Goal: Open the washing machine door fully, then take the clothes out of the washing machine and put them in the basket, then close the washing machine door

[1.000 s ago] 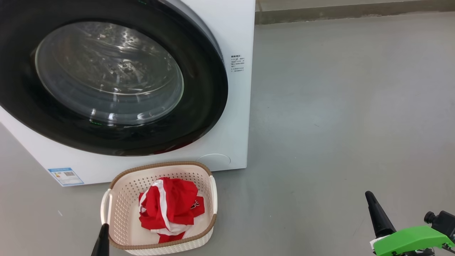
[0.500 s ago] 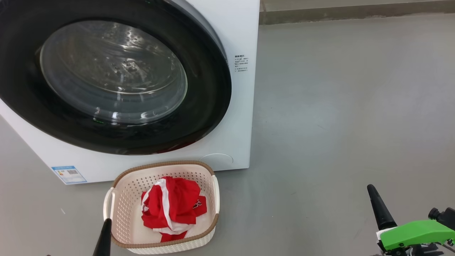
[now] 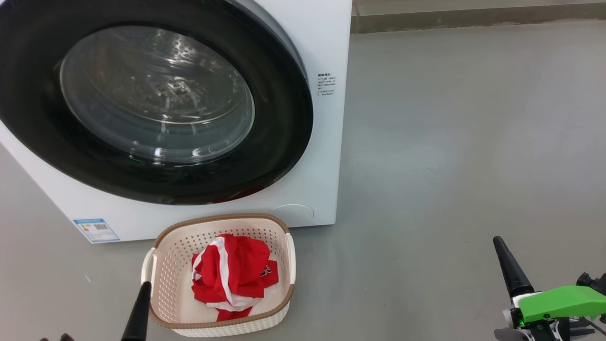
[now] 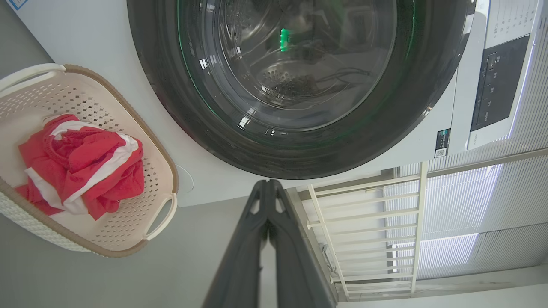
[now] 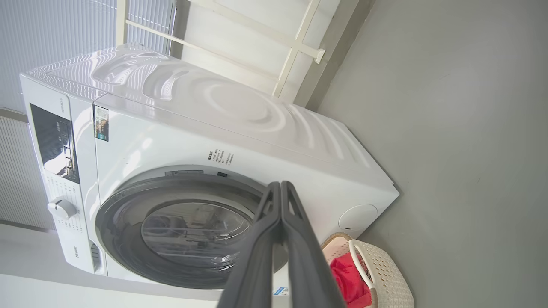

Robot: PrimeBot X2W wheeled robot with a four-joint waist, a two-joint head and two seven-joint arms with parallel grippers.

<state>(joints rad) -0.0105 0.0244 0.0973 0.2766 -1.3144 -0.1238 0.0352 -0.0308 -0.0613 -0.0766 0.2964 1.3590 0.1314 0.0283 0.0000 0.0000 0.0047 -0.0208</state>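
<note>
The washing machine door [image 3: 284, 118] is seated shut; clothes [image 3: 232, 274] centred in basket [image 3: 173, 265]; left gripper [image 4: 268, 183], right gripper [image 5: 280, 184] pinched closed, empty: work judged finished.

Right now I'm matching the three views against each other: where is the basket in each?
Head view: basket at the bottom, left of centre, below the door.
Left wrist view: basket at the left edge, middle to low.
Right wrist view: basket at the bottom, right of centre.
Shared landmark: the round black-rimmed door, next to the basket in all three.
</note>
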